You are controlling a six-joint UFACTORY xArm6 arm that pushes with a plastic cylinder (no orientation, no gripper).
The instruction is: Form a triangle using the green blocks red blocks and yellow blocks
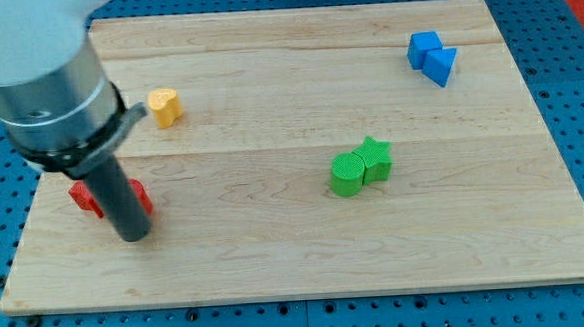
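My tip (135,235) rests on the board at the view's lower left, just below and right of a red block (85,196) that the rod partly hides; a second red piece (141,198) shows on the rod's right side. A yellow block (166,107) sits at the upper left, above the rod and apart from it. A green round block (347,175) and a green star block (375,160) touch each other right of the middle. The red blocks' shapes cannot be made out.
Two blue blocks (433,57) touch each other near the upper right corner of the wooden board (297,263). The arm's grey body (37,77) covers the board's upper left corner.
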